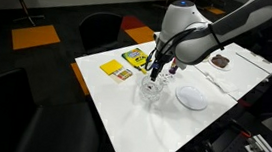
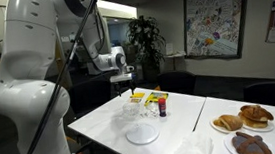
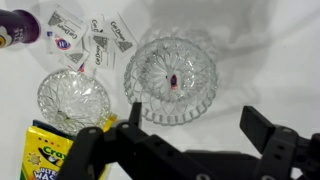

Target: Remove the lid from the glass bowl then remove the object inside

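Two clear glass bowls [image 3: 175, 72], round, ribbed, dark speck [image 3: 176, 82] at centre of the larger

The tiny object [image 3: 175, 82] in the larger glass bowl [image 3: 148, 68] is unidentifiable.

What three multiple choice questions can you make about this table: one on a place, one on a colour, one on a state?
1. Where is the white disc relative to the larger glass bowl?
A covering it; B flat on the table beside it; C propped against it.
2. What is the crayon box's main colour?
A yellow; B blue; C white.
3. The hand is:
A shut on the disc; B shut on the bowl; C open, holding nothing.

Answers:
1 B, the disc lies apart from the bowl.
2 A, the wrist view shows yellow.
3 C, the fingers are spread above the bowl.
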Tool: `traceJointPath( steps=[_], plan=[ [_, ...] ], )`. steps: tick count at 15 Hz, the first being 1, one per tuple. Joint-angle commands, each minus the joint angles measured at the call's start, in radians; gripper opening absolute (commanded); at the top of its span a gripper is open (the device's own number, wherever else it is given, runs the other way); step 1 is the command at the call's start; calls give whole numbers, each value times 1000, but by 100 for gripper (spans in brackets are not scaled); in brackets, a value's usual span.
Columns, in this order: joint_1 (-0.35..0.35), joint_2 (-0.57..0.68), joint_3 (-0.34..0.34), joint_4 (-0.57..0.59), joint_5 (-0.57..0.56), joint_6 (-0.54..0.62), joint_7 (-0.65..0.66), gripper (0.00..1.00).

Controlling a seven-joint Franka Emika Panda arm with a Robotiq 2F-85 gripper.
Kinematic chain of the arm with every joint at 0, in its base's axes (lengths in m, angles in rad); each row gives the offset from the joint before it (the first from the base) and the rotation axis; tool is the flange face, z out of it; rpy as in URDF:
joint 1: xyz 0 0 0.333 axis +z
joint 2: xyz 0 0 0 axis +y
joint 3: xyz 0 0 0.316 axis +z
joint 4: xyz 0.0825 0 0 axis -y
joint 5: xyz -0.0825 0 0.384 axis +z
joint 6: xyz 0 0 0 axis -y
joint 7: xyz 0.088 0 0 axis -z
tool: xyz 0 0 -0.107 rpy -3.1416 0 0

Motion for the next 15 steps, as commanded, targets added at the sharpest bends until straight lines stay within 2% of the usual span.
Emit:
traceJointPath(
  steps=[1,2,9,10,11,12,13,14,15],
  plan=[
    [40,9,-51,-5,-56,13,116,75],
    [47,13,-62,-4,-70,15,147,74],
    [75,67,-106,14,-116,24,277,24],
    [78,82,-110,19,-120,29,286,31],
    [80,94,-114,22,-120,32,292,29],
    [84,107,-118,27,-121,34,299,32],
    [87,120,-123,32,-122,37,303,40],
    [92,132,-128,37,-123,41,308,56],
    [95,145,-133,45,-123,40,312,62]
  ],
)
